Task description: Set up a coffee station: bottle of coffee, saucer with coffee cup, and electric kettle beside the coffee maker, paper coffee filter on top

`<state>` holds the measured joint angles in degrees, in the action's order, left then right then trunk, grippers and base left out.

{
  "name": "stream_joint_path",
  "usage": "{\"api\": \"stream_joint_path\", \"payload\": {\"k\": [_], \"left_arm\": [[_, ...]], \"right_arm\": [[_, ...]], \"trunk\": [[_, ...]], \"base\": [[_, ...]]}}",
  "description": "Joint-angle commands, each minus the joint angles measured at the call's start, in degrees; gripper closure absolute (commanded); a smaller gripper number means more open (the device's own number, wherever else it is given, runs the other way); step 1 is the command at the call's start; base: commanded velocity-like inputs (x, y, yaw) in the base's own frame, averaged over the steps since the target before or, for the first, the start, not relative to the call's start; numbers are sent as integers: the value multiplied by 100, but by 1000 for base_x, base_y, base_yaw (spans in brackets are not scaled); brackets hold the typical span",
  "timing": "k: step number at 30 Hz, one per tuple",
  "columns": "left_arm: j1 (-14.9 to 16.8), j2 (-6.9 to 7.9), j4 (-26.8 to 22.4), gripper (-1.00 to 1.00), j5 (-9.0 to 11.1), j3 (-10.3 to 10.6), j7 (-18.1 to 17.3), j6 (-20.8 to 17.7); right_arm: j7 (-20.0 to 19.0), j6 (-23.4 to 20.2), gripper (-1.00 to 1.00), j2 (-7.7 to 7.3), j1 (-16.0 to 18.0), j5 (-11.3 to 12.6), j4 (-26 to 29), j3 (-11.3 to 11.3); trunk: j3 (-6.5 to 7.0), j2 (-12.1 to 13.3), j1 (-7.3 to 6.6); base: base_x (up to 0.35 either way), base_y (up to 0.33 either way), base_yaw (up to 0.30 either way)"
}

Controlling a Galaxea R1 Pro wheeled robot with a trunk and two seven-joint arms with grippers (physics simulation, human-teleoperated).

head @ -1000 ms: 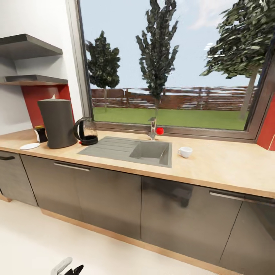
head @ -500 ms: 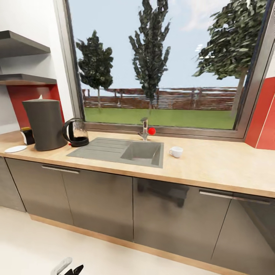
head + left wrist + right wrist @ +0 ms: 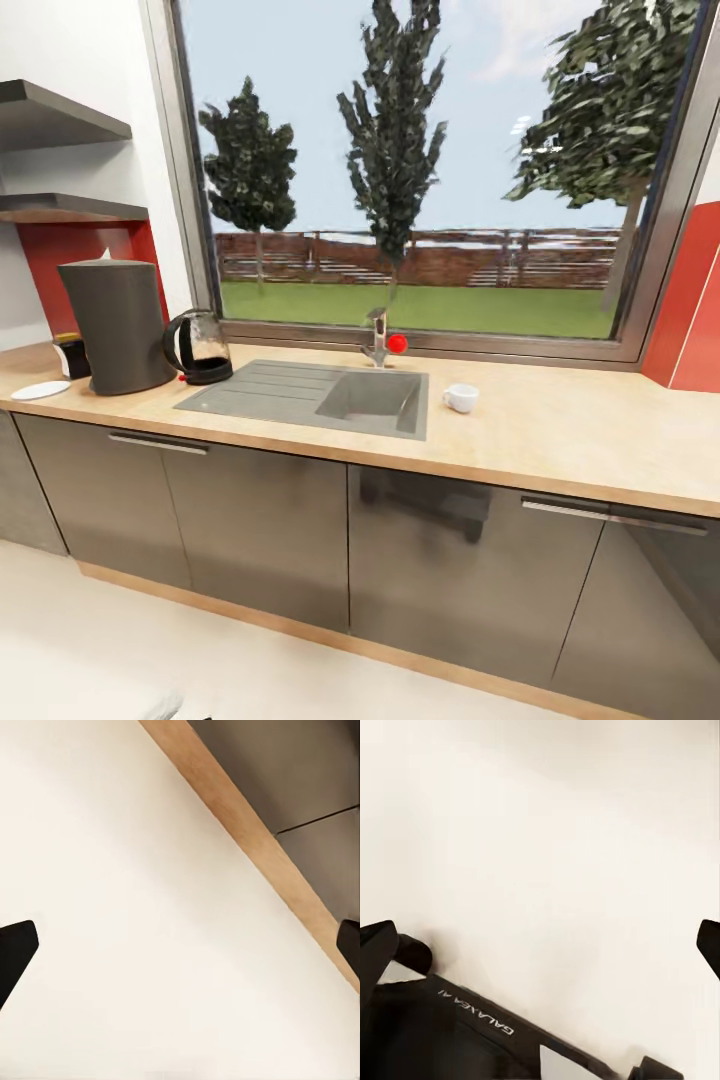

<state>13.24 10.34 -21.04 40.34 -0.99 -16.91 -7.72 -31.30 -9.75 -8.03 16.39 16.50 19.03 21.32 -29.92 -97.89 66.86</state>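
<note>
On the kitchen countertop (image 3: 560, 430): coffee cup (image 3: 461, 398) right of sink (image 3: 320, 395) | both end effectors spread wide, empty

Head camera stands back from tabletop (image 3: 560, 425), faces window wall, angled slightly down. Left wrist camera hangs low, looks down at pale floor (image 3: 127, 907) and cabinet plinth (image 3: 255, 847); head view shares both. Right wrist camera points at floor beside robot base (image 3: 442, 1035).
</note>
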Motion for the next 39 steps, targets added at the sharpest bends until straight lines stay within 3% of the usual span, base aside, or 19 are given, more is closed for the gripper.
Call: {"api": "stream_joint_path", "payload": {"k": [1,3,6,10,16,20,26,32,33,37,39], "left_arm": [[3,5,51,-100,61,-14,-20,-49],[-30,-26,39,-100,61,-49,13,-81],[-128,-103,-57,-100,61,-142,109,-177],[-258,-103,-185,-100,61,-270,120,-306],[-452,-103,-376,-100,61,-462,120,-498],[-507,-103,-504,-100,61,-570,120,-626],[-474,-107,-689,-100,61,-537,86,-687],[-390,-103,-494,-100,61,-471,-43,-495],[-389,-103,-79,-100,61,-471,-46,385],[-384,-102,-18,-100,61,-472,-56,466],[-384,-102,-9,-100,61,-472,-57,477]], "right_arm": [[-388,-134,-100,-89,4,63,1348,21],[-587,-234,-100,-156,43,48,1588,-15],[-683,-329,-100,-253,140,-50,1492,-113],[-811,-456,-100,-384,270,-181,1363,-232],[-982,-647,-100,-578,465,-375,1286,-232],[-982,-775,-100,-580,596,-501,1286,-232],[-1015,-967,-100,-546,791,-689,1319,-199],[-1208,-1162,-100,-543,724,-487,1513,-6],[-2640,-1791,-100,-546,302,322,3931,37],[-2873,-2400,-100,-572,171,449,4930,31],[-2912,-2747,-100,-571,154,473,5306,-122]], "trunk": [[-6,-3,-1],[-4,-3,-1],[-4,-3,-1],[-4,-3,-1],[-4,-3,-1],[-4,-3,-1],[-4,-3,-1],[-4,-3,-1],[-4,-3,-1],[-4,-3,-1],[-4,-3,-1]], "base": [[0,0,0],[0,0,0],[0,0,0],[0,0,0],[0,0,0],[0,0,0],[0,0,0],[0,0,0],[0,0,0],[0,0,0],[0,0,0]]}}
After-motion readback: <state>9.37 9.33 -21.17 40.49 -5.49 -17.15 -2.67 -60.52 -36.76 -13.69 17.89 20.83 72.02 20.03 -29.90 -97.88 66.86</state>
